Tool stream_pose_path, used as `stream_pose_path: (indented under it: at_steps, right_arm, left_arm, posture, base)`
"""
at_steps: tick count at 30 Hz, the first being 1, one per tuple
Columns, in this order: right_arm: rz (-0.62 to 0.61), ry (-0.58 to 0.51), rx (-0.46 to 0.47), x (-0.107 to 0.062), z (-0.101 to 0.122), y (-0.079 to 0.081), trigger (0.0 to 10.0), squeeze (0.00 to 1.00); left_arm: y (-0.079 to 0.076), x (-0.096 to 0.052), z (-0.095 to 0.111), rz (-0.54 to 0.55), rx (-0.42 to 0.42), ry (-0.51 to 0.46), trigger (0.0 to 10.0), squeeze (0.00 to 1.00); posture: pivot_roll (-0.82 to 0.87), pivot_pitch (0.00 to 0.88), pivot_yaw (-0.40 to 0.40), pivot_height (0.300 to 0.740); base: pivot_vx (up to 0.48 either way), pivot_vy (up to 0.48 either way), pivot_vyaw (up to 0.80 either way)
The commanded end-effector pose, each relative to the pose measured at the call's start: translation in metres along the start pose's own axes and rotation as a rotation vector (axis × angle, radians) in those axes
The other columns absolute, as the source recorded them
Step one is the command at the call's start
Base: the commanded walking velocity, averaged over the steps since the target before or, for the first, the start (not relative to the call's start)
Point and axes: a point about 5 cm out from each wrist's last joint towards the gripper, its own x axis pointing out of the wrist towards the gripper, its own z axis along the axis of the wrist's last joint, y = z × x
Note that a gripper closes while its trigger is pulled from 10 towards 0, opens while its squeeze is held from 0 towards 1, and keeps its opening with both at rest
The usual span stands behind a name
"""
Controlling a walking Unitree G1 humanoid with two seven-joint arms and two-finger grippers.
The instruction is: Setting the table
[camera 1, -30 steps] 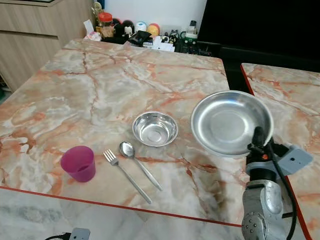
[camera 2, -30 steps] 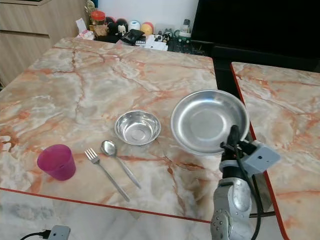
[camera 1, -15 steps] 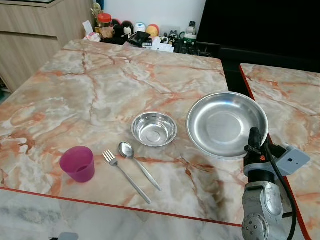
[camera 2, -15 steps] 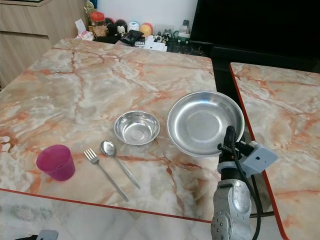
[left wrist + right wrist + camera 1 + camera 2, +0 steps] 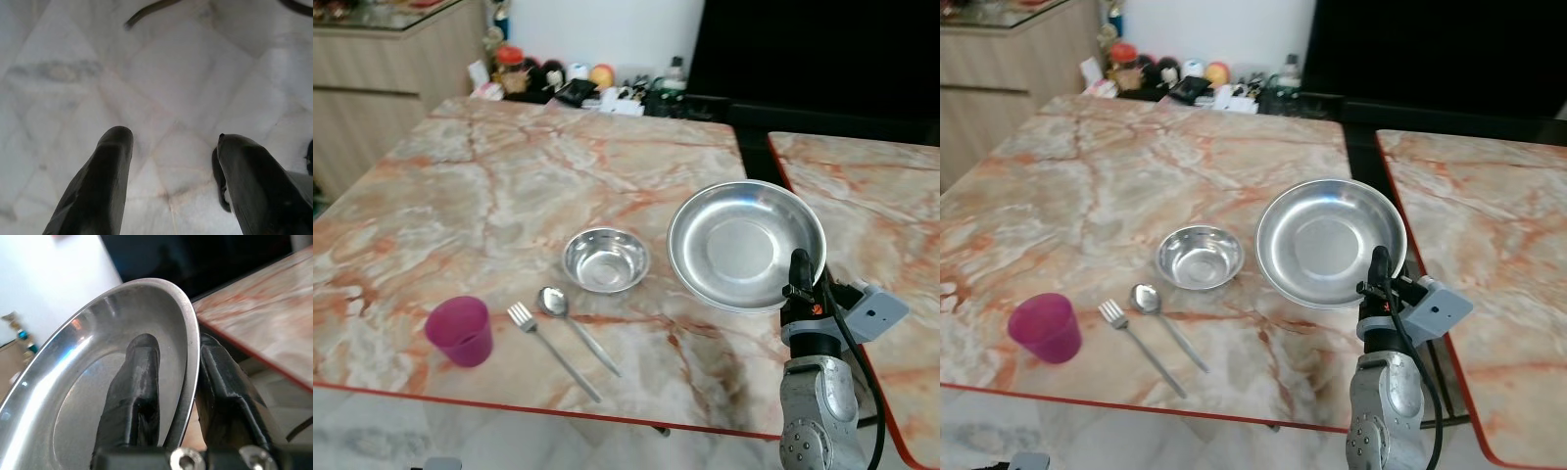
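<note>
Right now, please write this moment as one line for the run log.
right claw: shut on plate rim, plate tilted above table | left claw: open, idle over floor | bowl, spoon, fork, cup: on table

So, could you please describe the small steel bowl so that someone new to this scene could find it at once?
Start at the marble table and look toward its near edge, where the tableware sits in a loose row. The small steel bowl rests there, between the spoon and the large steel plate gripped by the right end effector. It is the smaller, deeper round dish, lying flat on the table.
</note>
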Motion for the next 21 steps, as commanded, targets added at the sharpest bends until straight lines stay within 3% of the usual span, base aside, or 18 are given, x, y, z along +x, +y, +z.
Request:
stream_pose_path:
  at_steps: [1, 21]
  right_arm:
    - [-0.011, -0.032, 0.004, -0.0008, 0.006, -0.0022, 10.0, 0.0]
    - [-0.01, -0.021, 0.005, 0.0004, 0.0028, 0.0018, 10.0, 0.0]
  left_arm:
    - [-0.0021, -0.0004, -0.0031, -0.01, 0.011, 0.018, 10.0, 0.0]
    - [-0.0016, -0.0032, -0.0108, -0.005, 0.006, 0.03, 10.0, 0.0]
  posture:
    - [0.05, 0.078, -0.043, 0.74]
    - [0.06, 0.106, -0.053, 0.74]
  base:
    - [0.0, -0.326, 0.0]
    - [0.0, -0.315, 0.0]
